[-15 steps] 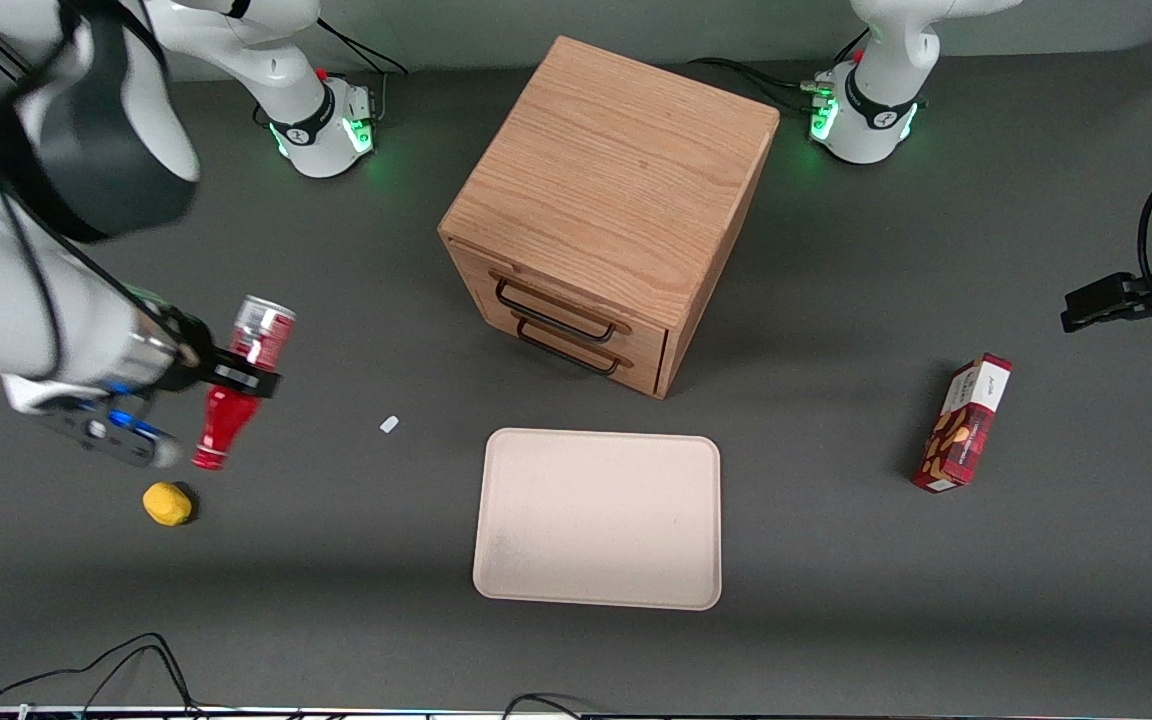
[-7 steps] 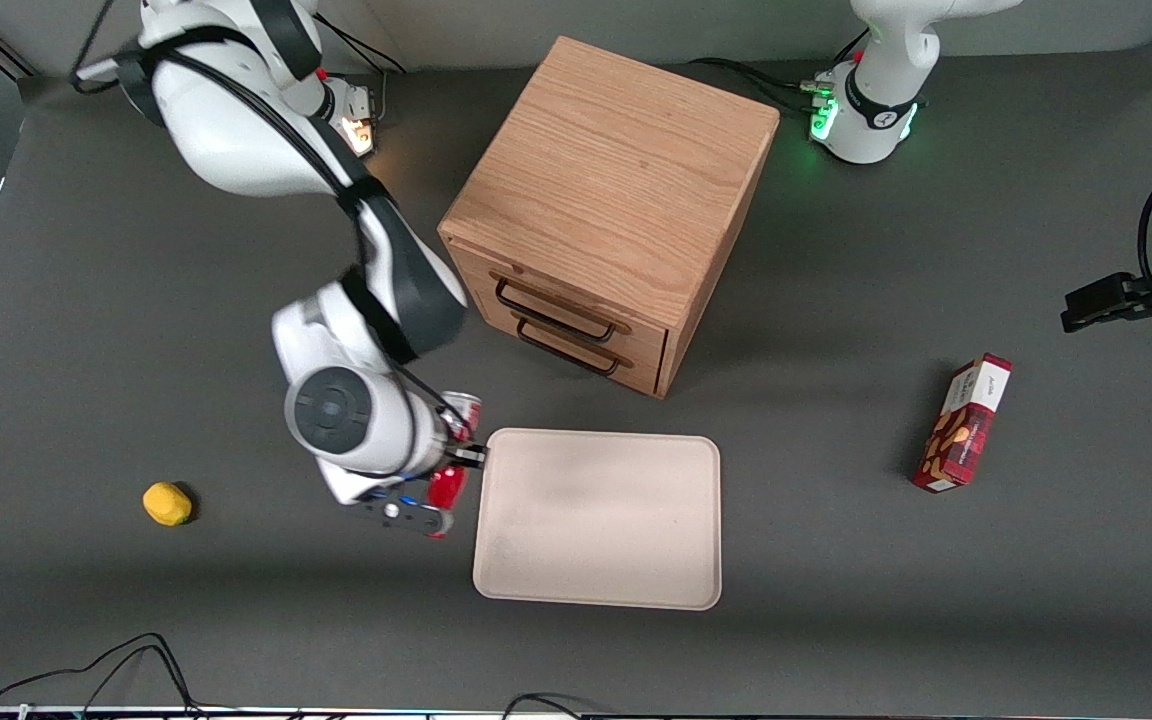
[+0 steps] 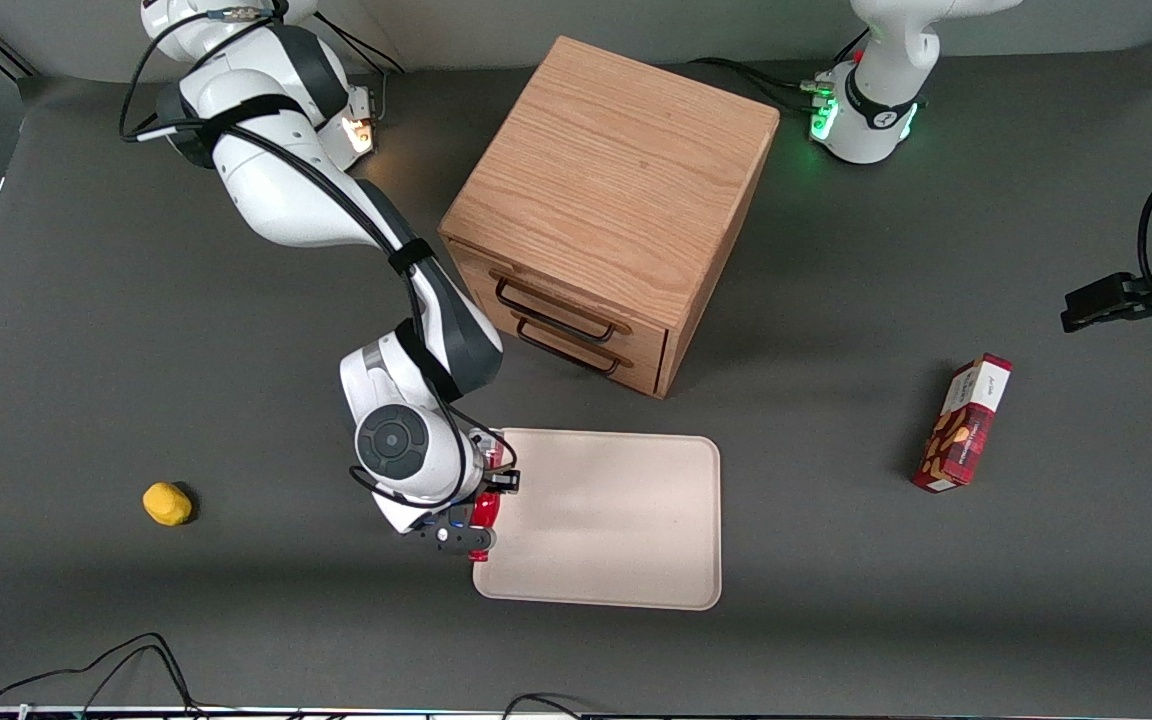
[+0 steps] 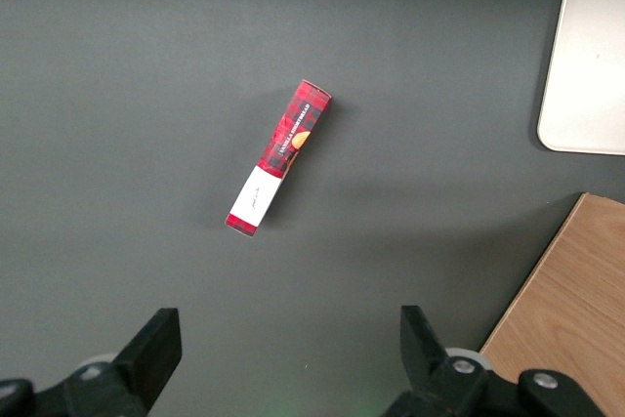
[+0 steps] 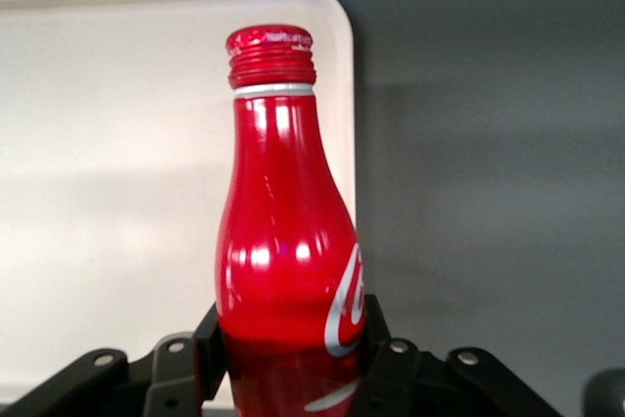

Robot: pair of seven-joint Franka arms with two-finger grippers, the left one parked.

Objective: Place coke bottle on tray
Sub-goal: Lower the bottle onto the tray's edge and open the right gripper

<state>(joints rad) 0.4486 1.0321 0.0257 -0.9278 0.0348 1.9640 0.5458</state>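
Observation:
My right gripper (image 3: 492, 492) is shut on the coke bottle (image 5: 286, 231), a slim red bottle with a red cap. In the front view only a bit of the bottle (image 3: 485, 510) shows under the wrist. It hangs over the edge of the beige-pink tray (image 3: 616, 530) that lies midway between the two arms. In the right wrist view the bottle's neck points over the tray (image 5: 107, 144) near its rounded corner, and the black fingers (image 5: 207, 344) press on both sides of the bottle's body.
The wooden two-drawer box (image 3: 608, 205) stands farther from the front camera than the tray. A yellow ball-like object (image 3: 167, 503) lies toward the working arm's end. A red snack box (image 3: 963, 424) lies toward the parked arm's end, also in the left wrist view (image 4: 278, 156).
My right gripper has carried the coke bottle from near the yellow object across the table to the tray's edge. Nothing else has moved.

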